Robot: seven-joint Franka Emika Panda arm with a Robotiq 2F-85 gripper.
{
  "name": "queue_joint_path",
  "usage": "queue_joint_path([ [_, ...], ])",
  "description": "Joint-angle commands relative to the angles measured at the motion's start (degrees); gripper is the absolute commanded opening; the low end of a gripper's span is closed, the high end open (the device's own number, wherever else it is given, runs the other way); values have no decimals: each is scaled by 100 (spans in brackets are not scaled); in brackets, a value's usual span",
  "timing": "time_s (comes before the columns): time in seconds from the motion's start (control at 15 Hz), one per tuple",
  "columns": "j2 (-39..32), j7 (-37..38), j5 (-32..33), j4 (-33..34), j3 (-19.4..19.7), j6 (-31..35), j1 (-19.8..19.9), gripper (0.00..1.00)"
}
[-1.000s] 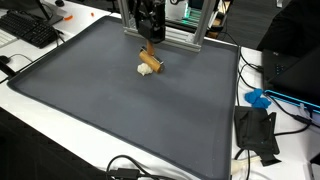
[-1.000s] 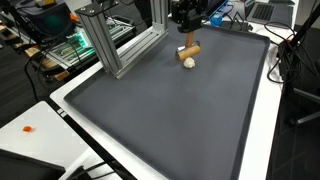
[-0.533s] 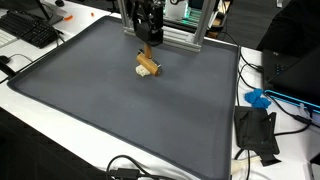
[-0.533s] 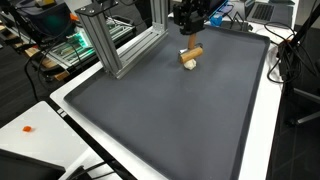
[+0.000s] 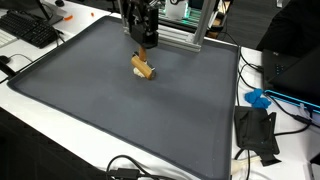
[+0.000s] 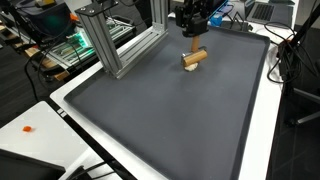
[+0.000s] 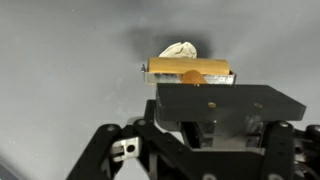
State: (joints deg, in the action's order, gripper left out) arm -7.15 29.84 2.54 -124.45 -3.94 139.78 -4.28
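My gripper [image 5: 146, 42] hangs over the far part of a dark grey mat [image 5: 120, 115], in front of a metal frame. It is shut on the handle of a tan wooden roller [image 5: 143, 64], with a white crumpled bit [image 5: 139, 71] under it on the mat. In another exterior view the roller [image 6: 194, 58] lies almost level just under the gripper [image 6: 193, 28]. The wrist view shows the roller [image 7: 190, 71] as a tan bar across the picture, with the white bit [image 7: 180, 49] behind it. The gripper's [image 7: 203, 92] black body hides its fingers there.
An aluminium frame [image 5: 178, 36] [image 6: 118, 45] stands at the mat's far edge, close behind the gripper. A keyboard [image 5: 30, 30] lies off the mat's corner. A blue object [image 5: 258, 98] and a black piece [image 5: 257, 135] sit on the white table beside the mat.
The gripper has moved a little away from the frame with the roller. The roller is tilted about as before, and less of the white bit shows.
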Motion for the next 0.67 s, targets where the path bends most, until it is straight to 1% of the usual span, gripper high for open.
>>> queue_joint_path([
  [0.0, -155, 346, 321, -28, 163, 295, -106, 56],
  [0.2, -177, 265, 295, -31, 181, 260, -116, 56],
  [0.33, -132, -57, 25, -21, 125, 35, -79, 56],
  [0.6, -79, -573, -210, -4, 80, -251, -44, 56],
])
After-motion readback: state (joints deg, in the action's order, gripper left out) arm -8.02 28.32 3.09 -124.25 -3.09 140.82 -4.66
